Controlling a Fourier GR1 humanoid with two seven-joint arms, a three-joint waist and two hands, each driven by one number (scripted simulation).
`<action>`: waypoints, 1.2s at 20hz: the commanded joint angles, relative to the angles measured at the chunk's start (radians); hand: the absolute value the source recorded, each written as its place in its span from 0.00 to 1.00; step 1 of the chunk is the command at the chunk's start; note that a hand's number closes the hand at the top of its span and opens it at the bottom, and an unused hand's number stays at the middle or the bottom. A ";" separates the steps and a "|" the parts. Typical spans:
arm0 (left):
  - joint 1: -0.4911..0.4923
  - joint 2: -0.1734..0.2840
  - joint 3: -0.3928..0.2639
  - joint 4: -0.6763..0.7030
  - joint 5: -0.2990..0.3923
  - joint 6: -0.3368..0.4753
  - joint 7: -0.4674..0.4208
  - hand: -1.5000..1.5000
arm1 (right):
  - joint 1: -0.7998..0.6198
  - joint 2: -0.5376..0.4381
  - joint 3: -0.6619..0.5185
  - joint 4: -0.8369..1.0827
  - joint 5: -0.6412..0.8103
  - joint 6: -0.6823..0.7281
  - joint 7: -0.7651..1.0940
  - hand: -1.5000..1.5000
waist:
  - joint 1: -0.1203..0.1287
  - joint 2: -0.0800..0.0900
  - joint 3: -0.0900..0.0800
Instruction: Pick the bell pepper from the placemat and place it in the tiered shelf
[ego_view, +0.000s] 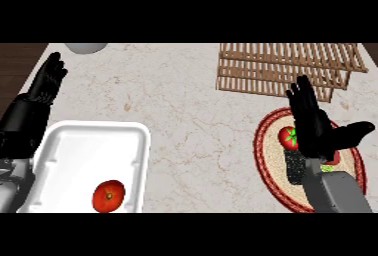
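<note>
Nearest, at the lower left, a white tray (59, 150) sits on the marbled counter (192, 125) with a red tomato (108, 196) lying in its near part. At the lower right, the right forearm comes up over a round placemat (269, 150) with a red rim and a pale woven middle. The right hand (314, 122) is held above the mat, fingers straight and together pointing away, thumb spread out to the right; it holds nothing. Just under its palm edge lies a tomato, red with a green top, on the placemat, and to its right the red bell pepper; the hand covers most of the pepper, and whether they touch is hard to tell. A dark speckled patch (294, 165) shows on the mat just nearer than the tomato.

Along the left edge, the left hand (48, 80) rests open, fingers up. Farther back at the right stands the wooden slatted tiered shelf (288, 65), well apart from the pepper. A pale round object (87, 47) is cut off by the top edge of the view, at the left.
</note>
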 joint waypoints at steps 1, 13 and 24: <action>0.040 -0.003 0.012 0.035 0.011 -0.007 0.039 0.50 | 0.022 -0.087 -0.063 -0.034 -0.013 0.053 -0.027 1.00 | -0.015 -0.001 -0.038; 0.281 -0.228 -0.034 0.257 0.185 -0.007 0.168 0.50 | 0.257 -0.518 -0.444 0.354 -0.053 0.408 -0.429 0.00 | -0.023 0.004 -0.035; 0.232 -0.175 0.042 0.345 0.212 -0.109 0.157 0.50 | 0.331 -0.699 -0.384 0.345 0.055 0.725 -0.548 0.00 | -0.016 -0.001 -0.040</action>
